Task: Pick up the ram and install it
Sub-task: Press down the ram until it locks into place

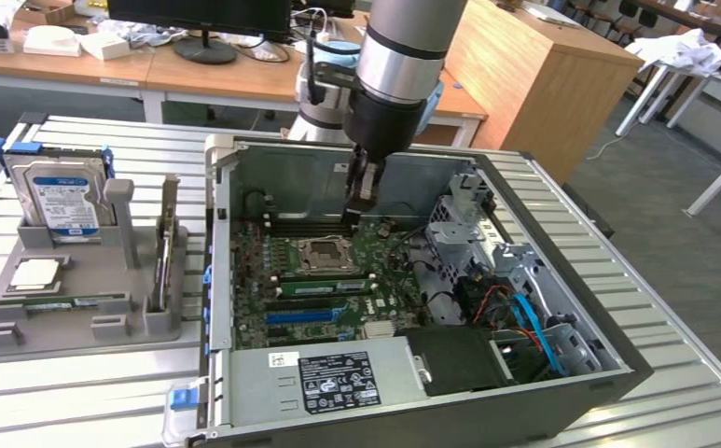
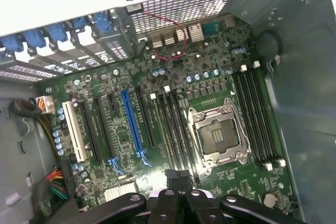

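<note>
My arm (image 1: 392, 70) is silver and black with light blue caps. The motherboard (image 2: 173, 124) under me is dark green, with one long blue slot (image 2: 131, 124), a white slot (image 2: 73, 129) and black ones alongside. Grey case (image 1: 335, 173), pale slatted counter (image 1: 87, 392). The grey holder (image 1: 80, 313) carries a blue-framed drive (image 1: 62, 196) with a blue-and-white label. Blue and red cables (image 1: 528, 313) sit in the corner.

Arm upright and pointing straight down, its hand (image 1: 357, 210) with fingers closed together.
</note>
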`<state>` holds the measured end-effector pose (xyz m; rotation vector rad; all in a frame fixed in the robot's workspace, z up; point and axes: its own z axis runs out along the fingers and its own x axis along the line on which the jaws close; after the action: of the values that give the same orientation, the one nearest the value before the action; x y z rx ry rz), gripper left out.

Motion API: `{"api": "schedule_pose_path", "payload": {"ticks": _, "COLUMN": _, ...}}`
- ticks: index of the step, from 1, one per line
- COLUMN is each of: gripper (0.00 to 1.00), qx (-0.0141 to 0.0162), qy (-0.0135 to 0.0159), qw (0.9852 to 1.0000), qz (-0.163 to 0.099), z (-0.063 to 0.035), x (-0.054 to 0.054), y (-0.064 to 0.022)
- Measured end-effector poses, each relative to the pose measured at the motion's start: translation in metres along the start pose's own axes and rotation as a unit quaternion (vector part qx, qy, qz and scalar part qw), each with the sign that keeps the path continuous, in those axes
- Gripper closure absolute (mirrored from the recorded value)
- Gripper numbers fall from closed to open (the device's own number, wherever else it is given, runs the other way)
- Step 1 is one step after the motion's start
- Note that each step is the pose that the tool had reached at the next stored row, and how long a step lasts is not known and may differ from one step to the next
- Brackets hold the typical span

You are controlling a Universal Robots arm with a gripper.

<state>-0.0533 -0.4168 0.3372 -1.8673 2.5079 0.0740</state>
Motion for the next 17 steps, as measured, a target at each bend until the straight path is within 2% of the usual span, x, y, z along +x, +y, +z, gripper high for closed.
{"api": "schedule_pose_path", "payload": {"ticks": 9, "gripper": 0.90, "qx": 0.0016, "qy": -0.0012, "qw": 0.9992, "qz": 0.040, "z": 0.0001, "x": 0.0006, "y": 0.0020}}
{"api": "schedule_pose_path", "payload": {"ticks": 17, "gripper": 0.90, "qx": 0.0031, "qy": -0.0023, "qw": 0.9969, "qz": 0.078, "z": 0.0001, "x": 0.0011, "y": 0.0036}}
